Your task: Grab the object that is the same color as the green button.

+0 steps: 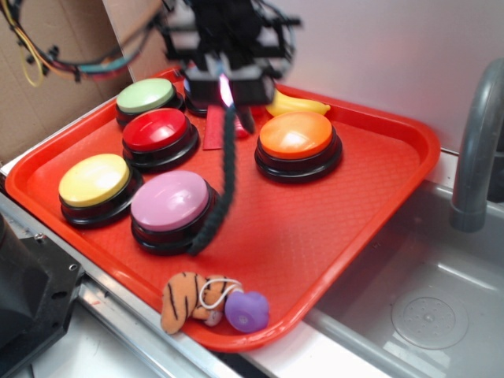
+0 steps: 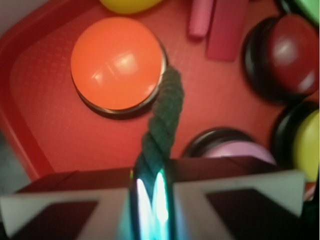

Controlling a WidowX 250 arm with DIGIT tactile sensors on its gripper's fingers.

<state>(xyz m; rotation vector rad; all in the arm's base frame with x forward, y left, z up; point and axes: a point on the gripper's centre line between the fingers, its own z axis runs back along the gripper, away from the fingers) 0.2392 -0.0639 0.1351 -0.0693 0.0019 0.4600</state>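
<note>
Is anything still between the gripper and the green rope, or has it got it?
Nothing visible stands between them. The gripper is shut on the upper end of the green rope, which hangs down past the pink button to the tiger plush on the tray.

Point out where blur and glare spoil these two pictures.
Exterior view: the gripper and arm are smeared by motion blur, while the tray stays sharp; soft glare sits on the orange button. Wrist view: the whole frame is soft, the rope is blurred, and a bright coloured glow marks where the fingers clamp it.
</note>
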